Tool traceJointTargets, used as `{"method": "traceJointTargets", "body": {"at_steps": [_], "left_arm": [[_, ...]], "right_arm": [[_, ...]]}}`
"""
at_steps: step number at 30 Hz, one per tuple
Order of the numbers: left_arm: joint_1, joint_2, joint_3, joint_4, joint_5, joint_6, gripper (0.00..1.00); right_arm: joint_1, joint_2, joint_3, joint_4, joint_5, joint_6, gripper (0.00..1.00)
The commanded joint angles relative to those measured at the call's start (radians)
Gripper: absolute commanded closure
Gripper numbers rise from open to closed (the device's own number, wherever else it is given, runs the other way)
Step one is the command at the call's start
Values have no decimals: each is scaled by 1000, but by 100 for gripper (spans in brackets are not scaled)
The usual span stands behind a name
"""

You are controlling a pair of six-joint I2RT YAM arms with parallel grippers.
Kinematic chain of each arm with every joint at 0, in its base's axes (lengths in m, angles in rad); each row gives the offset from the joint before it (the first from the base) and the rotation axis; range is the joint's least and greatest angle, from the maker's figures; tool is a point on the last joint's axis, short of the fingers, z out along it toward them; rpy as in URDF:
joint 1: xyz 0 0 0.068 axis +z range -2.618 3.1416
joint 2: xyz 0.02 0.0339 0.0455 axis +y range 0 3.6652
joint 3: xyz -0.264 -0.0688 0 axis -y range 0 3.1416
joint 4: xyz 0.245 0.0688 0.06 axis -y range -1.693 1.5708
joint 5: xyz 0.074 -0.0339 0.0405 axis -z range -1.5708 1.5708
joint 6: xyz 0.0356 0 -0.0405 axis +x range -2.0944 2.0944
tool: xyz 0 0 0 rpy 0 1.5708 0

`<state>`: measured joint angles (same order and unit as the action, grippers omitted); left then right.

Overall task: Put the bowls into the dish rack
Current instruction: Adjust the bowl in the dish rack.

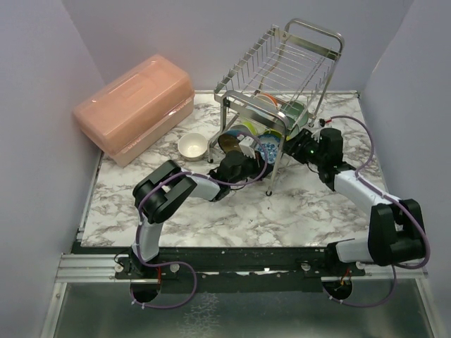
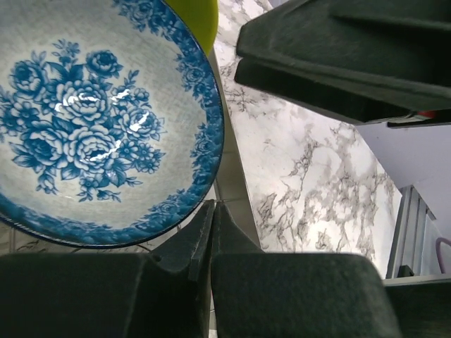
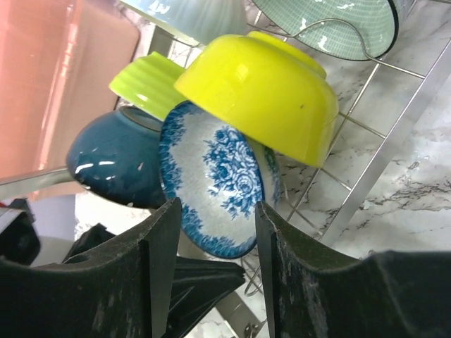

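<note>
Leaning in dish rack [image 1: 282, 67], patterned bowl [image 2: 91, 127]; left gripper [image 2: 209, 227] closed beside it.

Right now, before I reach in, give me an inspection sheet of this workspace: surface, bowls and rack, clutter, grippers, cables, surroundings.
Surface: marble-pattern table.
Job's things: dish rack at the back; flowered bowl, yellow bowl, lime bowl and dark blue bowl crowded on its lower shelf; white bowl loose on the table.
Clutter: pink box, back left.
Grippers: left gripper shut, nothing seen between its fingers, beside the flowered bowl; right gripper open, facing that bowl.
Cables: purple cable loops off the right arm; another runs along the left.
Surroundings: plain walls on three sides.
</note>
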<state>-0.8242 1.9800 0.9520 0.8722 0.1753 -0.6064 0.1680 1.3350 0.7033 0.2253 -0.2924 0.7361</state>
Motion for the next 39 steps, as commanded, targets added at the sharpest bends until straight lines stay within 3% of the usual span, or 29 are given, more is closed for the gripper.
{"method": "traceJointTargets", "body": {"at_steps": [1,4,14,21,33,39], "left_arm": [[8,-19,-25,45,12,-34,98],[8,-8,-25,53,21,-43,98],[8,-25,-39,69,39,-56,98],[8,-87,-74,71,33,-55,93],[10,-149,-113,71,32,-80,76],[24,-136,-107,73,31,-123,77]], "right_arm": [[-5,83,57,-63,8,-41,51],[-4,130,76,-68,12,-64,60],[-5,197,78,-6,9,-111,68],[-5,184,71,13,18,-120,99],[-2,66,96,-89,79,-211,99],[1,16,74,-86,82,-240,99]]}}
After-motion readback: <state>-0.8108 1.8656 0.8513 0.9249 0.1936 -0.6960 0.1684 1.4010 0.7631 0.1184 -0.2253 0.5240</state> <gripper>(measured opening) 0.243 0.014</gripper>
